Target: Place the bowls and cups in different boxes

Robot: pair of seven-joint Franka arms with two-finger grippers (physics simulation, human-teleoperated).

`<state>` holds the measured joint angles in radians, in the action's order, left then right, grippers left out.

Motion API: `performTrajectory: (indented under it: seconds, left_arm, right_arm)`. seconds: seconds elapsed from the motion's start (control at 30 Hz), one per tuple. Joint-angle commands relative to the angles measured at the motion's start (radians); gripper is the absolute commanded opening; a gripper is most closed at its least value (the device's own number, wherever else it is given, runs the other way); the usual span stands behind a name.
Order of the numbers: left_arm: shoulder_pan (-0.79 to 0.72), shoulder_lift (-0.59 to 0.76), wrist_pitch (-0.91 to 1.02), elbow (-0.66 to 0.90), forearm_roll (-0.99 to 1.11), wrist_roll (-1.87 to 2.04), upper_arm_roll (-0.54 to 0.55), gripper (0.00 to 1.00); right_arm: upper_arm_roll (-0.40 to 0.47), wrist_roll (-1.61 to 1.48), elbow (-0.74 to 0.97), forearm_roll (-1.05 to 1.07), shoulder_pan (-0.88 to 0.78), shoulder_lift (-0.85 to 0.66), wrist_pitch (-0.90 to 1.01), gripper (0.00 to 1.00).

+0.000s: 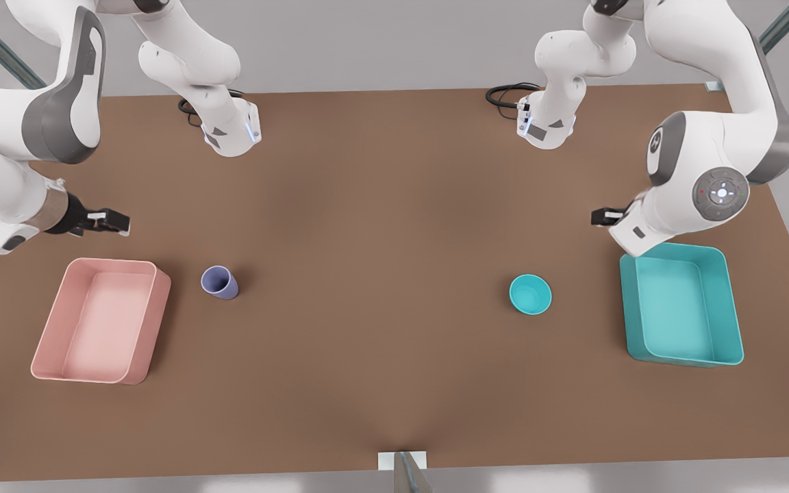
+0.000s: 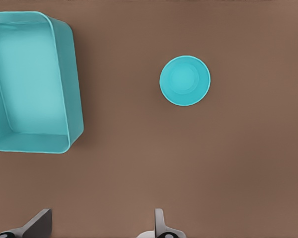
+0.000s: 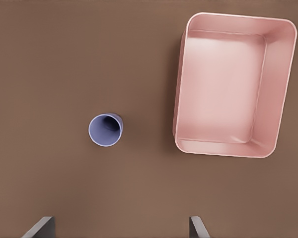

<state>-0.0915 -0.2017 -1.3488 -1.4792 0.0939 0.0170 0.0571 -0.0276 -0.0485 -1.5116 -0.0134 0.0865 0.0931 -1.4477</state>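
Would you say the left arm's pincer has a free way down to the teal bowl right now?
Probably yes: the left pincer hangs open above bare table, and the teal bowl stands upright, apart from the teal box, with nothing between them.

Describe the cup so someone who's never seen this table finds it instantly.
Start at the pale pink rectangular plastic bin on the front view's left of the brown table. Just beside its right wall, standing apart on the bare tabletop, is a small lavender handleless cup. It is taller and narrower than the shallow teal round bowl across the table, near the teal rectangular bin.
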Motion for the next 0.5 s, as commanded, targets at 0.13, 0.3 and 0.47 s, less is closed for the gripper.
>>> performTrajectory:
  seconds: [0.13,0.3,0.47]
  left_arm:
    - [0.003,-0.185,-0.180,0.016,-0.056,-0.026,0.001,1.00]
    - [0.070,-0.427,-0.562,-0.084,-0.217,-0.204,-0.011,1.00]
    - [0.084,-0.459,-0.760,-0.193,-0.307,-0.247,-0.011,1.00]
  right_arm:
    - [-0.008,-0.001,0.001,-0.007,-0.085,0.106,-0.091,1.00]
    - [-0.008,0.137,-0.083,0.000,-0.166,0.231,-0.358,1.00]
    - [-0.006,0.153,-0.314,0.003,-0.151,0.148,-0.556,1.00]
